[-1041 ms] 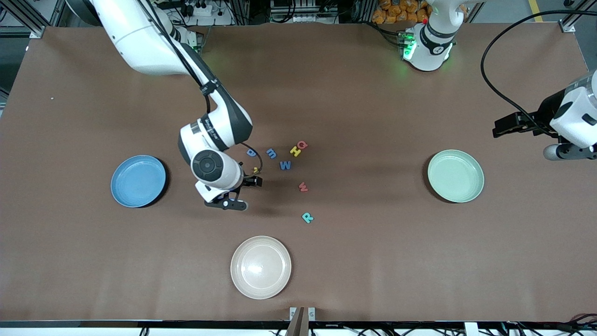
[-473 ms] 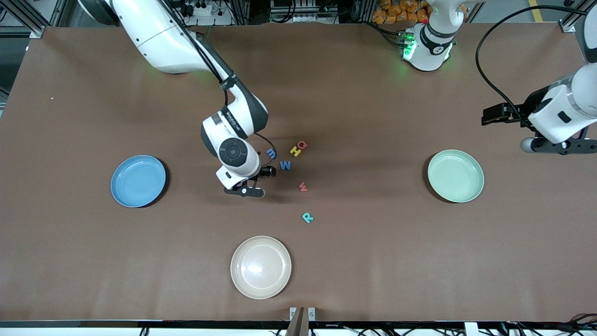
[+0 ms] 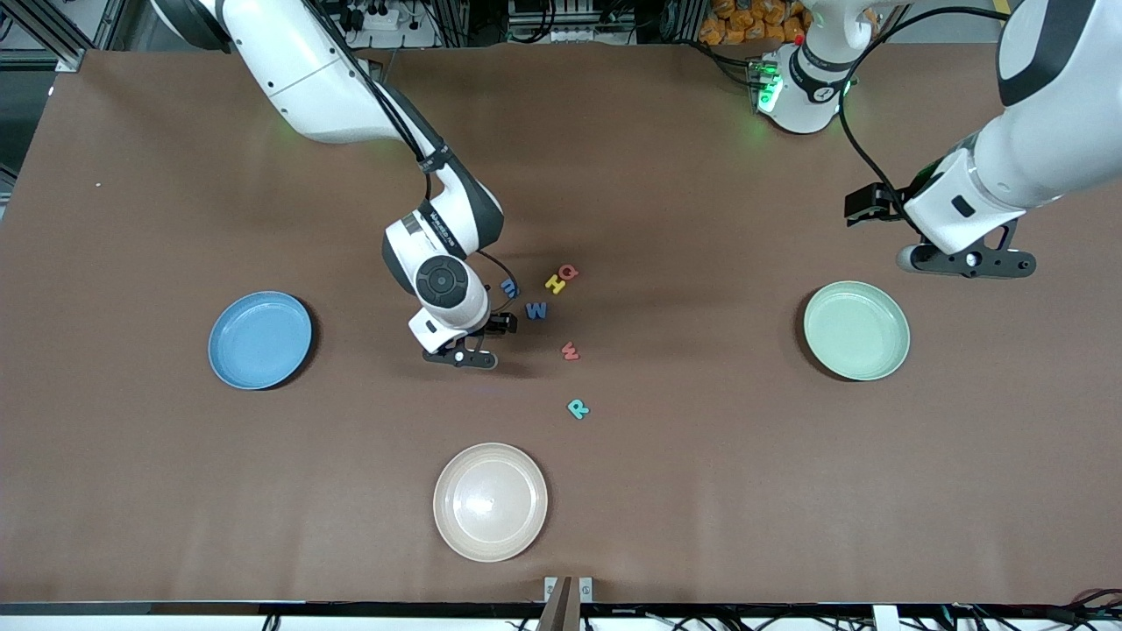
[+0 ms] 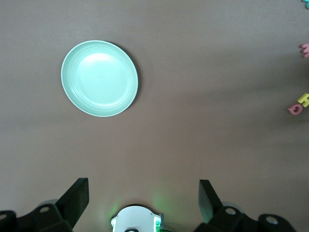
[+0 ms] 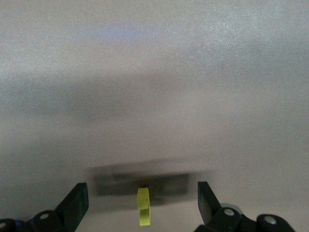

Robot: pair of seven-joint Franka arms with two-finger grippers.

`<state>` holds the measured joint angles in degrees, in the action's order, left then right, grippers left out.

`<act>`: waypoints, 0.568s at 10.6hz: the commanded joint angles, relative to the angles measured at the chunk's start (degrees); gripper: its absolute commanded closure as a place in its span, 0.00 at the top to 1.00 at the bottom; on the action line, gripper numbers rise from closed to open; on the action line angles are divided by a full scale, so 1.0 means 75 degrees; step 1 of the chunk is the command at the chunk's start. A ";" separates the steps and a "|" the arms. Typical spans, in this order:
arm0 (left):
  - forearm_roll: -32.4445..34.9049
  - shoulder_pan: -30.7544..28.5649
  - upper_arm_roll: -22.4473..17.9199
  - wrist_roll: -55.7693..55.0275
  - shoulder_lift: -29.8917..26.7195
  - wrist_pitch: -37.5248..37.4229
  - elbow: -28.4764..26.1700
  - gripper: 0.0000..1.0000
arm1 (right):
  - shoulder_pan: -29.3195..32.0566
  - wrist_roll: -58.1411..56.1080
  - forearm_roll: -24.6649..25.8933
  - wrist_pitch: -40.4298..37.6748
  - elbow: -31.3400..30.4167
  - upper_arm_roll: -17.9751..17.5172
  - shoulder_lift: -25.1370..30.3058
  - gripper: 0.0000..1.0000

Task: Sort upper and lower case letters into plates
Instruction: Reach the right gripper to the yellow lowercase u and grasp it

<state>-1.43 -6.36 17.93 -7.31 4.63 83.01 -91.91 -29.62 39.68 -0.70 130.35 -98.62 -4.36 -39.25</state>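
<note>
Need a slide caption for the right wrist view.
Right hand, open, low over the brown table, a small yellow piece between its fingers.

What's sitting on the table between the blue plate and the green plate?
In the front view, between the blue plate and the green plate sit scattered foam letters, with the right gripper low among them. All three plates are empty.

A cream-white plate (image 3: 490, 501) sits in the lower middle of the frame on the brown worktop (image 3: 701, 456), apart from everything else. Along the upper edge lie black cables (image 3: 561, 17) and metal frame bars (image 3: 53, 35), and a heap of orange things (image 3: 745, 22) shows at the upper right. A small metal bracket (image 3: 567, 589) stands at the bottom edge, below the cream-white plate
</note>
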 commanded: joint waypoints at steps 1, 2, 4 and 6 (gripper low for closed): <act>-0.0172 -0.0160 0.0140 -0.0009 -0.0533 0.0403 -0.0785 1.00 | -0.0059 0.0217 0.0164 0.0034 -0.0127 0.0007 0.0065 1.00; -0.0265 -0.0183 0.0176 -0.0010 -0.0826 0.0706 -0.1253 1.00 | -0.0059 0.0345 0.0164 0.0022 -0.0151 0.0007 0.0065 1.00; -0.0735 -0.0172 0.0176 -0.0010 -0.1040 0.0885 -0.1597 1.00 | -0.0094 0.0486 0.0164 0.0022 -0.0163 0.0007 0.0065 0.85; -0.0758 -0.0090 0.0489 -0.0033 -0.1028 0.1025 -0.1702 1.00 | -0.0082 0.0487 0.0164 0.0011 -0.0163 0.0007 0.0065 0.54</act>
<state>-5.58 -6.74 19.39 -7.28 -1.04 88.63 -101.91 -29.83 41.45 -0.70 130.28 -99.03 -4.41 -39.28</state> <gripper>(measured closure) 0.000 0.216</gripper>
